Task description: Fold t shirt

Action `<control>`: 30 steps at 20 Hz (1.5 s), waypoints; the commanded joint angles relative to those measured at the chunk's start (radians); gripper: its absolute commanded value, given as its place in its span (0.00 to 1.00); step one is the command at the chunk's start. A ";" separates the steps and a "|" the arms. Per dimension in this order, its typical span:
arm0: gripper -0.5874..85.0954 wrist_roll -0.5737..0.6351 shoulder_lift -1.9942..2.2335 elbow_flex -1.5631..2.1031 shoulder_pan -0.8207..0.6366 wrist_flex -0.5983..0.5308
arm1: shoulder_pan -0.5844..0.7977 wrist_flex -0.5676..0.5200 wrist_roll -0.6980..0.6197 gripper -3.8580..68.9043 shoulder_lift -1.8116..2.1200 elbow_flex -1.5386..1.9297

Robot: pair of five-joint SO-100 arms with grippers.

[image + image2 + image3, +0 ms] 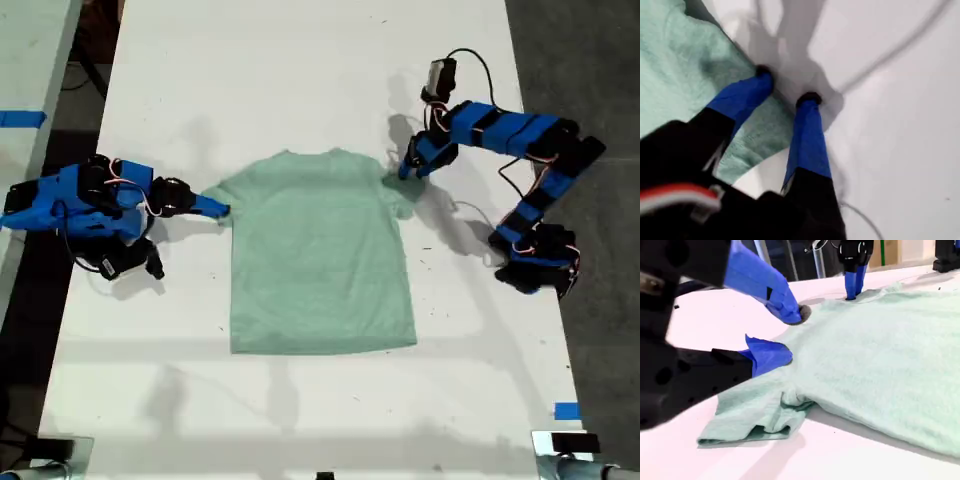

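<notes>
The pale mint t shirt (pixel 320 250) lies flat on the white table (pixel 300 80), its neck toward the exterior view's top. My first gripper (pixel 408 168) (pixel 786 86) points down at the sleeve on the exterior view's right. It is open, with one fingertip on the sleeve cloth (pixel 685 75) and the other on bare table. My second gripper (pixel 218 209) (pixel 789 336) lies low at the sleeve on the exterior view's left. It is open, its jaws above and beside the shoulder cloth. That sleeve (pixel 755 420) is rumpled. The first gripper (pixel 854 280) shows across the t shirt (pixel 880 355).
One arm base shows at the table's right edge in the exterior view; the other arm reaches in from beyond the left edge. Thin cables (pixel 470 60) loop around the arm on that view's right. Blue tape marks (pixel 566 411) sit near the table's edges. Dark floor lies beyond the table's right edge in that view.
</notes>
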 commanded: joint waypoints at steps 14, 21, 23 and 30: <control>0.11 0.006 0.006 0.038 0.006 0.002 | -0.167 0.376 0.083 0.06 0.471 -0.112; 0.11 0.006 0.006 0.038 0.006 0.002 | -0.124 0.196 0.181 0.35 0.537 0.328; 0.11 0.006 0.006 0.038 0.006 0.002 | -0.126 0.112 0.212 0.32 0.480 0.419; 0.11 0.006 0.006 0.038 0.006 0.002 | -0.133 0.244 0.178 0.04 0.546 0.209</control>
